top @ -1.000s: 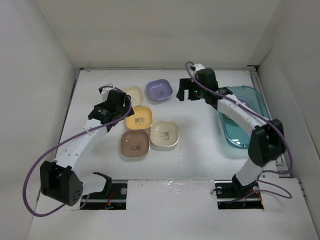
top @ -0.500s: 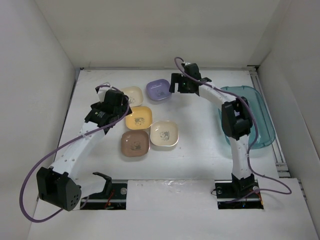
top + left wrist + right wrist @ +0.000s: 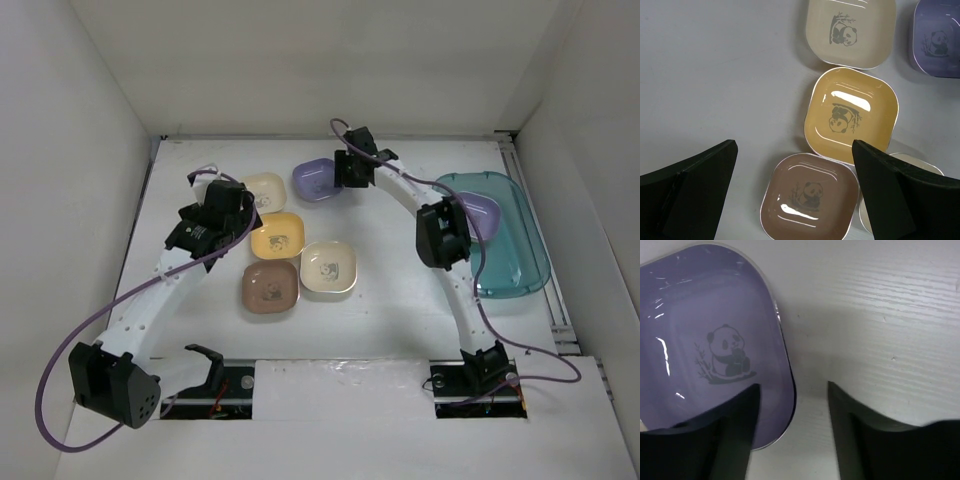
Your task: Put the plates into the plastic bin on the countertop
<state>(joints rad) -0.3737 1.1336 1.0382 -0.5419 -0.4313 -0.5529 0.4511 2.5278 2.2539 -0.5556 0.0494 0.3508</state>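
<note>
Five plates lie on the countertop (image 3: 390,290): cream (image 3: 266,188), purple (image 3: 318,180), yellow-orange (image 3: 277,236), a second cream one (image 3: 329,266) and brown (image 3: 270,286). Another purple plate (image 3: 478,212) lies in the plastic bin (image 3: 515,265) at the right. My right gripper (image 3: 350,172) is at the right rim of the purple plate (image 3: 705,355). The right gripper (image 3: 794,430) straddles that rim, half narrowed, one finger over the dish and the other over the countertop, with a gap beside the rim. My left gripper (image 3: 795,195) hangs wide open above bare countertop, beside the yellow-orange plate (image 3: 850,115).
White walls enclose the countertop on the left, back and right. A metal rail (image 3: 560,300) runs along the bin's right side. Both arm bases sit at the near edge, with purple cables looping beside them.
My right gripper has swung left from near the bin to the purple plate's right rim, and its jaws have narrowed. The left arm has barely shifted and stays open.
</note>
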